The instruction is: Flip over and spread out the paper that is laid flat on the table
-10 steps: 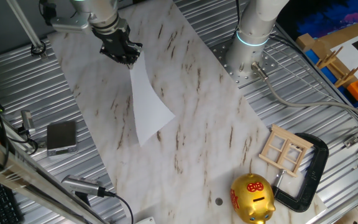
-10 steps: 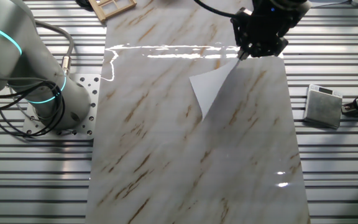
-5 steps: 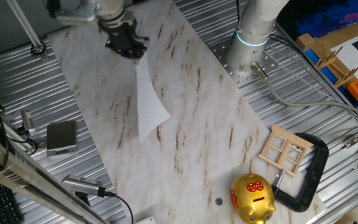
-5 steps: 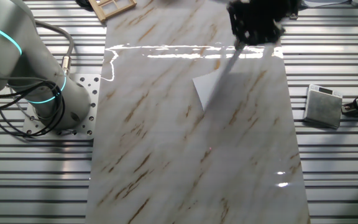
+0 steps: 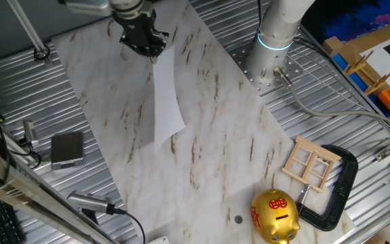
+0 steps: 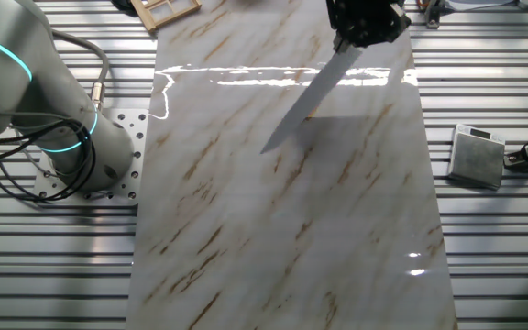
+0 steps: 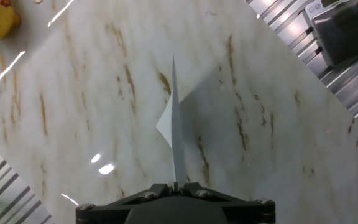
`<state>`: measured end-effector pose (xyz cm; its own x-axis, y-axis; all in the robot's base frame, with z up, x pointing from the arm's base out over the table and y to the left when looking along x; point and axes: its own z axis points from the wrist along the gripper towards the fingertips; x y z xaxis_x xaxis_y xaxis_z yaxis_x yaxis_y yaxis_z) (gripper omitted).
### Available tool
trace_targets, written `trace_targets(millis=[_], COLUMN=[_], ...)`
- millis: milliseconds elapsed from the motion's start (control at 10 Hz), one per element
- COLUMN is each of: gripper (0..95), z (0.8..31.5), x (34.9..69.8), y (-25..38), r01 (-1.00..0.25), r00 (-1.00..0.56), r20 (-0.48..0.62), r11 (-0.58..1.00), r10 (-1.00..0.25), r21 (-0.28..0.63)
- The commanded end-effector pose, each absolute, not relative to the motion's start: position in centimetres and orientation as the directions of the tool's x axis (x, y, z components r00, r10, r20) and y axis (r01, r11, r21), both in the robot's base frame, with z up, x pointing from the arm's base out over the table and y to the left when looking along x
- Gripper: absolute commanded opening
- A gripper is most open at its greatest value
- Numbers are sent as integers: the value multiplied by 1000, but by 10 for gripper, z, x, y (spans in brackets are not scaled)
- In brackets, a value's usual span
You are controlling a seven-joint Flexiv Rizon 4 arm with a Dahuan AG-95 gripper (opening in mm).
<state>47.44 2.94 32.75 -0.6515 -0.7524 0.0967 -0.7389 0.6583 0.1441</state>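
The white paper (image 5: 166,95) hangs from my gripper (image 5: 151,54) above the marble table (image 5: 215,135), held by one corner or edge. My gripper is shut on the paper's top. In the other fixed view the paper (image 6: 310,101) shows as a narrow slanted strip below my gripper (image 6: 345,41), lifted off the table (image 6: 291,229). In the hand view the paper (image 7: 174,124) is seen edge-on, running away from my closed gripper (image 7: 175,185) over the table (image 7: 104,93). Its shadow falls on the board to the right.
A gold piggy bank (image 5: 274,215), a small wooden frame (image 5: 310,163) and a black clamp (image 5: 340,186) sit at the near right. A grey square pad (image 5: 67,148) lies on the ribbed metal at left. The arm's base (image 5: 276,41) stands at the far right.
My gripper has risen and moved toward the table's far end, pulling the paper up. The sheet has turned from a broad curled face to a narrow, nearly edge-on hanging strip.
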Motion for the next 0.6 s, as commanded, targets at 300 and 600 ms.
trace_targets(millis=[300,600], gripper=[0,0], z=[327,331], x=[475,471], y=[30,39], r01=[-749,-739], r00=[-640,-650], r20=[96,108], r11=[647,658], r10=[-762,-753], r21=[144,142])
